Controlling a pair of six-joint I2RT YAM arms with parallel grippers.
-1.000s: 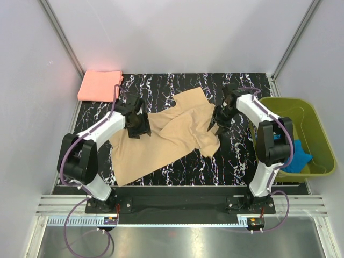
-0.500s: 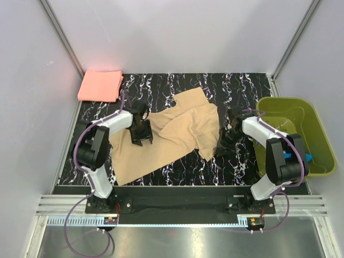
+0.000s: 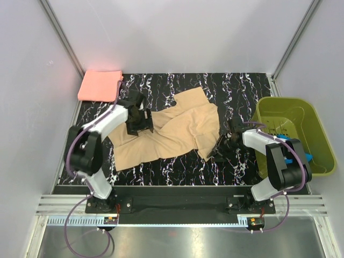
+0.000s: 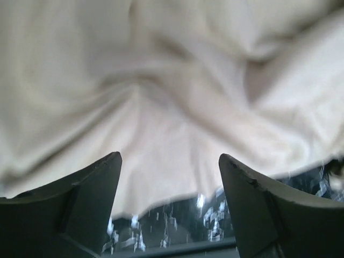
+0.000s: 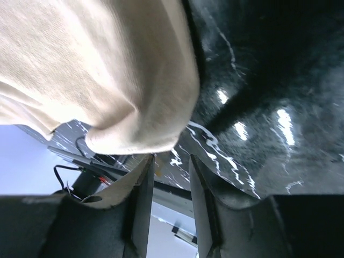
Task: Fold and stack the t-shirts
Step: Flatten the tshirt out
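Tan t-shirt [image 3: 172, 131] rumpled mid-frame. Left gripper [image 3: 141, 122] wide open over its left side, likely pre-grab. Right gripper [image 3: 217, 151] at lower-right hem, jaws narrow, grip unclear. Pink t-shirt [image 3: 100, 85] folded upper left: probably stack base.

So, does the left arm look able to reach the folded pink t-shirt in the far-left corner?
Probably yes. The salmon-pink t-shirt lies uncovered, far-left of the left fingers, which stand open over the tan t-shirt; nothing stands between.
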